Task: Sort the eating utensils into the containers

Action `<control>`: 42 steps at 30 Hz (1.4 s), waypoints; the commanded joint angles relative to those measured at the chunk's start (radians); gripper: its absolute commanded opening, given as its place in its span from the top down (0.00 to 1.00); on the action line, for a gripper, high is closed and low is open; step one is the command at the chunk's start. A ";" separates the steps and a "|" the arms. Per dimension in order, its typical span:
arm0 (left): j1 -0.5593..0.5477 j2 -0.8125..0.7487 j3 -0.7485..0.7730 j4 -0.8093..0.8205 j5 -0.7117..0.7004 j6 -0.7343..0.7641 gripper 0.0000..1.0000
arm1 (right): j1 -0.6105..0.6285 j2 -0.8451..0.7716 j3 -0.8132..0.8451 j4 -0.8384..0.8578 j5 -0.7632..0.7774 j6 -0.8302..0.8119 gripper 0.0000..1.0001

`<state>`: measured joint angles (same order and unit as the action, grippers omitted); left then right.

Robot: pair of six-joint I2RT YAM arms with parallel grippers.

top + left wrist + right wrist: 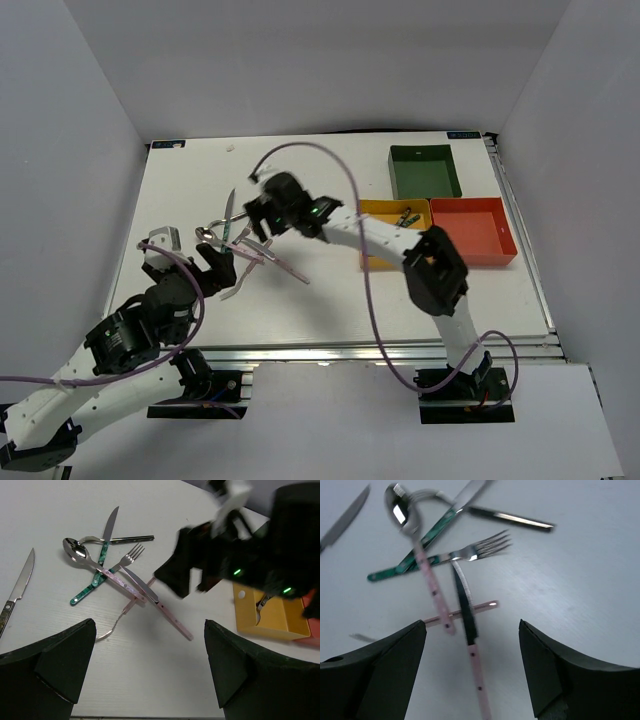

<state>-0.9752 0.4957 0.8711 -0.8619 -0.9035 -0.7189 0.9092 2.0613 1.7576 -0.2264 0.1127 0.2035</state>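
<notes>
Right gripper spread wide, empty, over pink-handled knife atop tangle, left-middle of table. Left gripper gaping too, empty, on near side. We judge cutlery stiff, light, slick, lying flat: pinch across handle, top pieces first. We count seven loose: three knives, one fork, one spoon, two unclear. Three trays at far right: green tray, yellow tray, red tray; yellow one holds some.
</notes>
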 commanded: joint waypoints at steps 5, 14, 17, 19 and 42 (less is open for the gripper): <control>0.007 -0.040 0.012 -0.014 -0.032 -0.011 0.02 | 0.155 0.203 0.190 -0.088 0.002 -0.266 0.28; 0.007 -0.045 0.008 -0.006 -0.017 -0.002 0.02 | 0.160 0.287 0.240 0.012 -0.059 -0.269 0.33; 0.007 -0.051 0.006 -0.003 -0.014 0.002 0.02 | 0.160 0.316 0.247 0.041 -0.068 -0.286 0.34; 0.007 -0.055 0.005 0.001 -0.011 0.004 0.02 | 0.157 0.333 0.266 0.047 -0.071 -0.296 0.36; 0.007 -0.071 -0.001 0.021 0.011 0.022 0.02 | 0.165 0.169 0.097 0.223 -0.088 -0.314 1.00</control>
<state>-0.9722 0.4343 0.8711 -0.8524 -0.9005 -0.7078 1.0641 2.3810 1.8809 -0.1070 0.0296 -0.0914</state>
